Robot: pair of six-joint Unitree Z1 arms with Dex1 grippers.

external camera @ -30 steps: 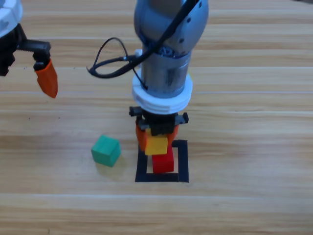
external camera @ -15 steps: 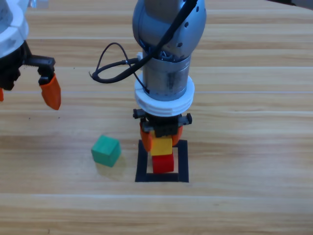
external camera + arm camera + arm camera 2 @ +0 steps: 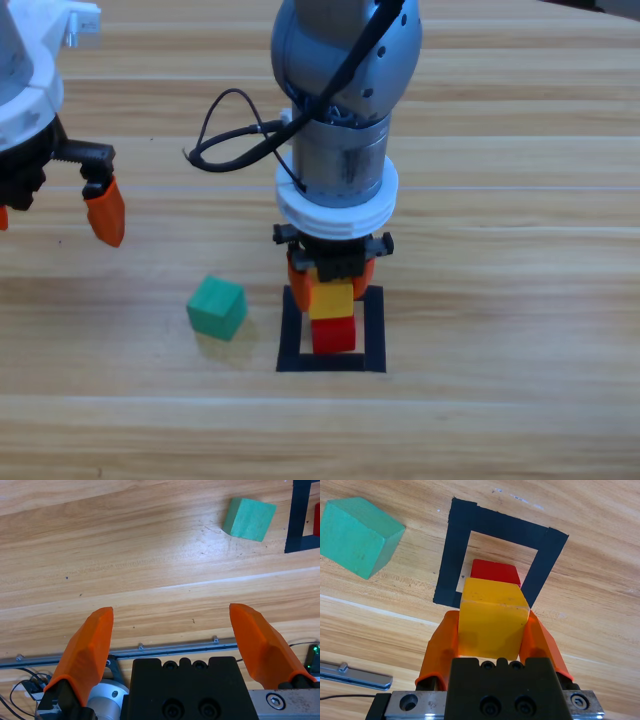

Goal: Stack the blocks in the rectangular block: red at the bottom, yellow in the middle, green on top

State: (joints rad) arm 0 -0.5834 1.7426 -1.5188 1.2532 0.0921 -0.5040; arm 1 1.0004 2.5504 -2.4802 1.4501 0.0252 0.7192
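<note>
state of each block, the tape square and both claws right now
red cube: inside the tape square, under the yellow cube
yellow cube: gripped, over the red cube
teal-green cube: loose on the table, outside the square
black tape square: flat on the table
right claw: shut on yellow cube
left claw: open, empty

No text, label, brand, number or sign can be read in any view; the wooden table, the blocks and the arms carry no legible markings
</note>
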